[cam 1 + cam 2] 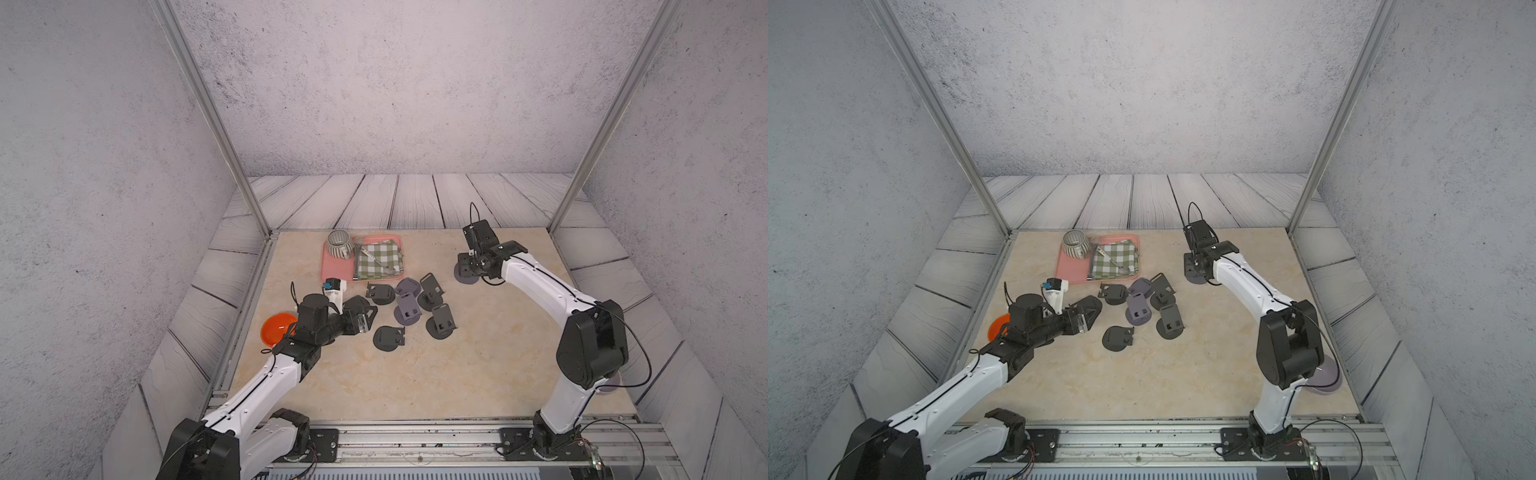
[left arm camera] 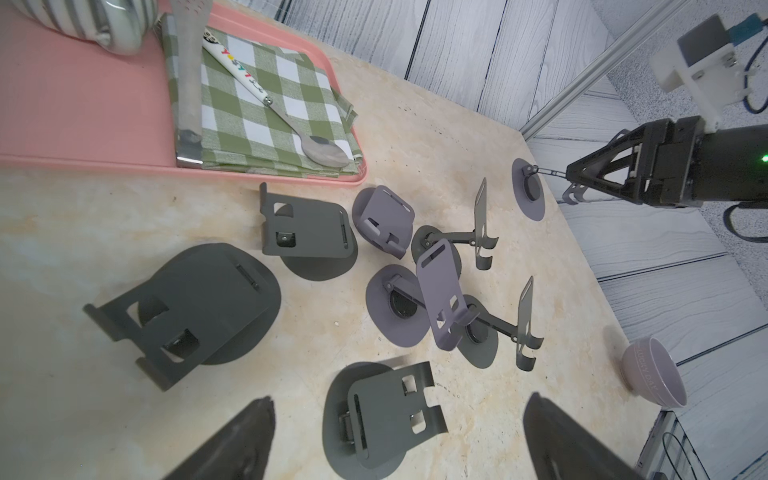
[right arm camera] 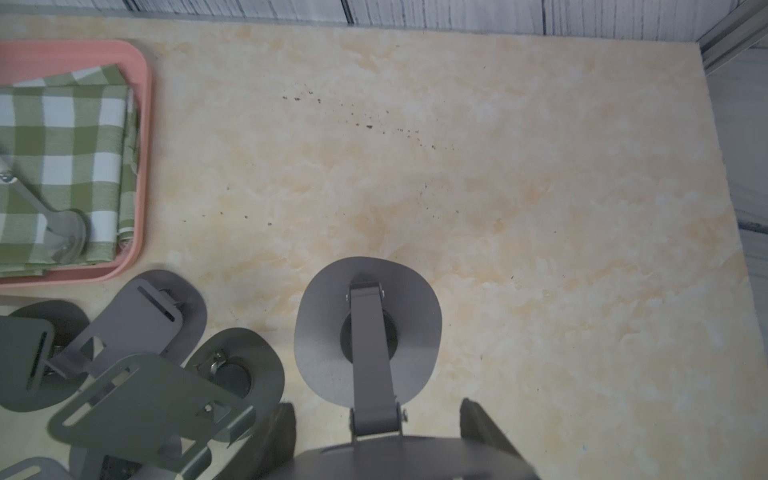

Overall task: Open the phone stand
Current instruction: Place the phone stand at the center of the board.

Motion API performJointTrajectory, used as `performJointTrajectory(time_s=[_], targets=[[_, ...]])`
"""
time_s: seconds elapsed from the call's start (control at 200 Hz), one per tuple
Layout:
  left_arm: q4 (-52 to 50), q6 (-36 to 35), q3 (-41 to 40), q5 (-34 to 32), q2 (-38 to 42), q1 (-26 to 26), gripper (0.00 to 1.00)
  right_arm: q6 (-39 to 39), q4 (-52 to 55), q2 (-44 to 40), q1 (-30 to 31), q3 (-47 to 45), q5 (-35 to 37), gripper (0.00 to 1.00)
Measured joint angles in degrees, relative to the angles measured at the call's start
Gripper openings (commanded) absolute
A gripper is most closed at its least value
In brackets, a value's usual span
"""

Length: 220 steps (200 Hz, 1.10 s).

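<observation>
**Right gripper clamps one of eight phone stands**

The right gripper (image 3: 376,409) is clenched on the raised plate of a lilac phone stand (image 3: 324,361), whose base hangs above the table (image 3: 540,208) just ahead of it. The left gripper (image 2: 401,399) gapes empty, with five dark stands (image 2: 187,303) and two more lilac stands (image 2: 382,220) clustered just ahead.

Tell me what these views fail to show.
Gripped phone stand: plate cut off by the right wrist view's bottom edge.
Right pincer: fingertips hidden behind its own wrist in both top views.
Purple bowl: mostly behind right elbow in a top view.
Orange bowl: partly behind left arm in a top view.
</observation>
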<state>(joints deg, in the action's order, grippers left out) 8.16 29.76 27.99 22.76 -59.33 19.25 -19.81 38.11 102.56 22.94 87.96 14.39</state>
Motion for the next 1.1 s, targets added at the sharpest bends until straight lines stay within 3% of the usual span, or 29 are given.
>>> performJointTrajectory(time_s=[0.741,0.991,1.071,1.101], targets=[[0.61,0.04,-0.15,0.81,-1.44,0.00,0.98,-2.29,2.12,8.50,-2.12,1.44,-2.38,0.56],[-0.31,0.09,-0.98,0.66,-1.44,0.04,0.98,-2.47,2.23,11.06,-2.14,1.55,-3.69,0.61],[-0.46,0.15,-1.20,0.63,-1.46,0.07,0.98,-2.49,2.32,11.45,-2.14,1.99,-4.07,0.65],[-0.48,0.17,-1.22,0.63,-1.46,0.07,0.98,-2.49,2.32,11.45,-2.19,2.12,-4.28,0.71]])
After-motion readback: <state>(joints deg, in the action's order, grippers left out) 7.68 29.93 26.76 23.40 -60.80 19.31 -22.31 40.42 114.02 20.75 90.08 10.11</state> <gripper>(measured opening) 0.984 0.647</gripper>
